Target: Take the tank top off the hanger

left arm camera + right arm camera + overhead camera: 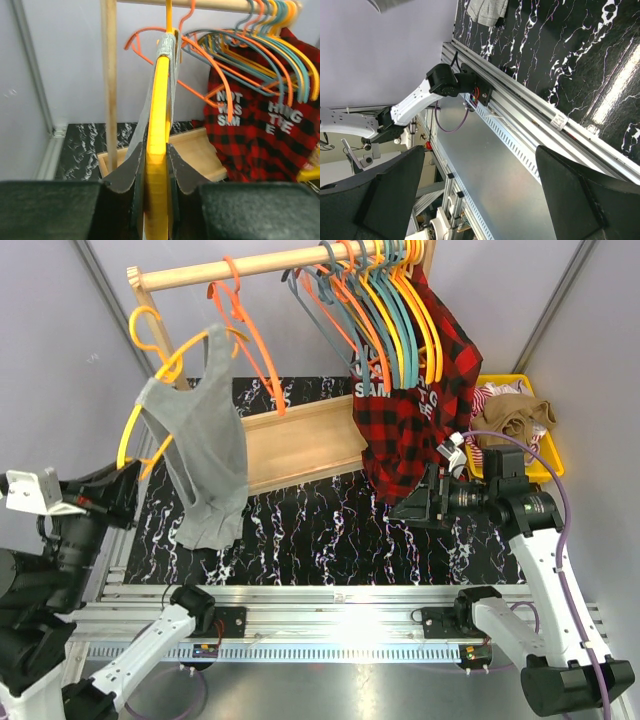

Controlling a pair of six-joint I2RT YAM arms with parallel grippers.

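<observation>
The left wrist camera shows the left gripper [156, 175] closed on one yellow hanger [156, 125]. Its two fingers [122, 175] press on both sides of the hanger's lower part. The grey tank top [167, 50] is on this hanger, and its cloth runs down both sides and stays clear of the fingers. Behind stand one wooden post [109, 75] and one wooden rail [200, 4]. One red checked shirt [260, 140] with white letters hangs there among many other hangers, too crowded to count surely.

From the top camera, the tank top hangs over the left part of the table [330, 530], just beside the left gripper. I cannot tell if its hem touches the black surface. One yellow bin [548, 455] with clothes stands at the far right corner. The right gripper [412, 505] is near the bottom of the red shirt.

In the right wrist camera, the two fingers of the right gripper stand wide apart with nothing between them. They point over the near edge of the table.
</observation>
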